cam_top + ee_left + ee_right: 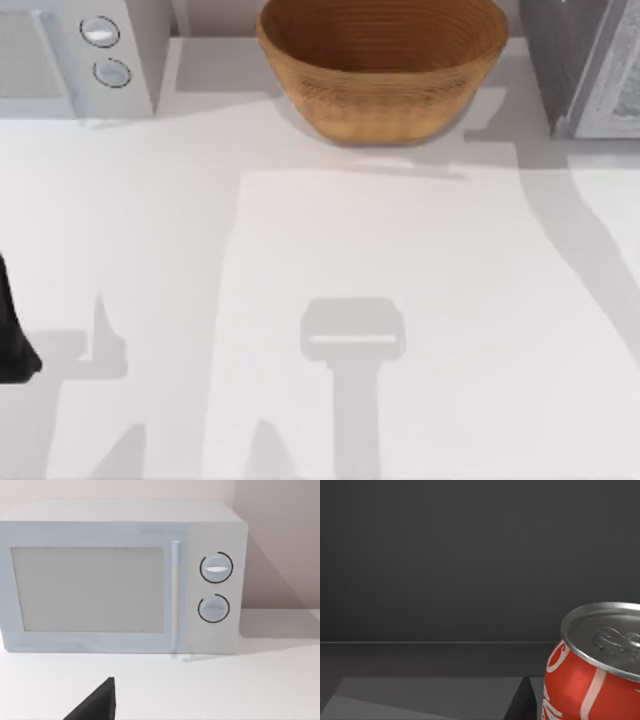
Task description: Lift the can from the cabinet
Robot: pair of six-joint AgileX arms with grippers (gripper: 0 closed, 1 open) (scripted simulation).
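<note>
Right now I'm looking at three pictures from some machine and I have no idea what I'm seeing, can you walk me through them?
This is a simulated two-armed AgileX robot at a white table. One picture looks down from above: a wicker basket sits at the back, a microwave at the left, a grey cabinet at the right. The left arm's dark end effector is parked at the left edge. Its wrist camera faces the microwave. The right wrist camera looks into a dark interior at an upright red can. The right gripper's dark finger is up against its left side.
</note>
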